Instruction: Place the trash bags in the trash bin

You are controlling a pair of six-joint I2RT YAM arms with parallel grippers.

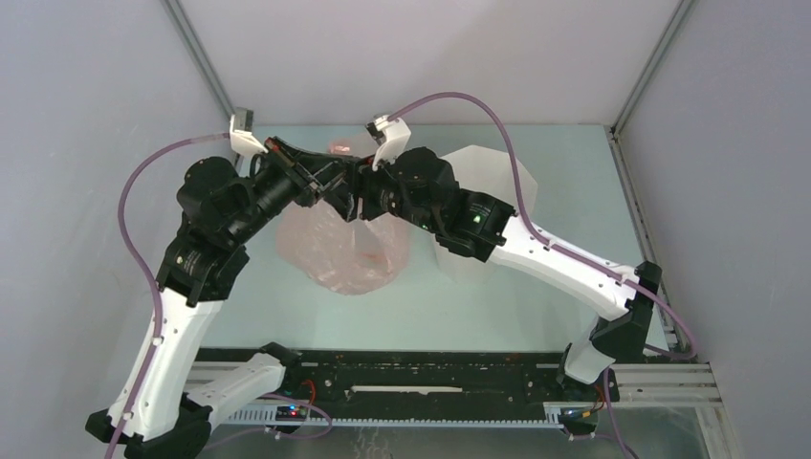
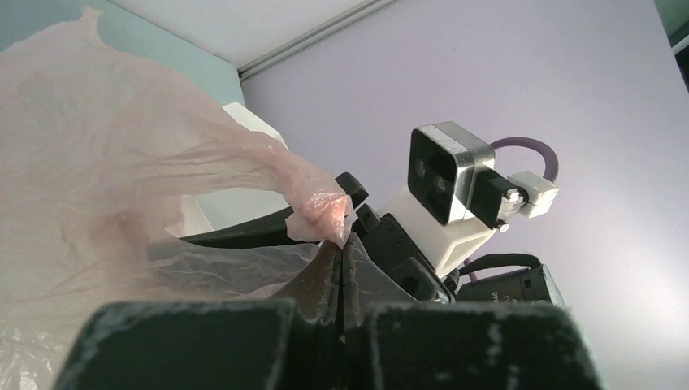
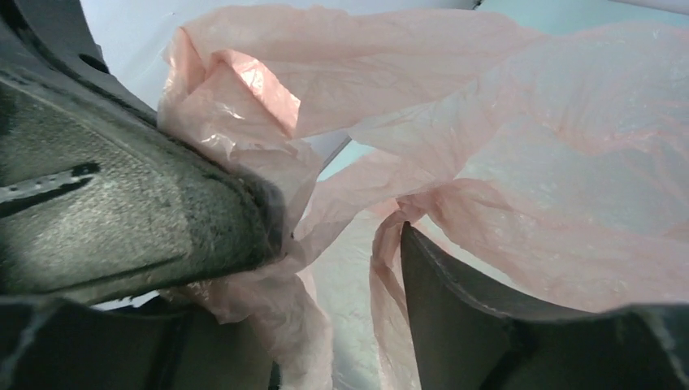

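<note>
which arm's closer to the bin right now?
Right. The right arm reaches over the bin, covering part of it. The left arm is off to the bin's left, with the bag between them.

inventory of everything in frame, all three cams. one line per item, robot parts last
trash bag: 1, translucent pale pink, table centre, its top up at the two grippers
trash bin: 1, translucent white, on the table right of the bag, partly behind the right arm
table: 1, pale green, under everything
enclosure walls: 3, pale grey, left, back and right
rail: 1, black, near edge, between the arm bases
cables: 2, purple, one looping off each arm
wrist cameras: 2, white mounts, one per wrist
arms: 2, white and black, reaching to the centre
left gripper: 1, black, shut on a bunch of bag film
right gripper: 1, black, open, bag film between its fingers
</note>
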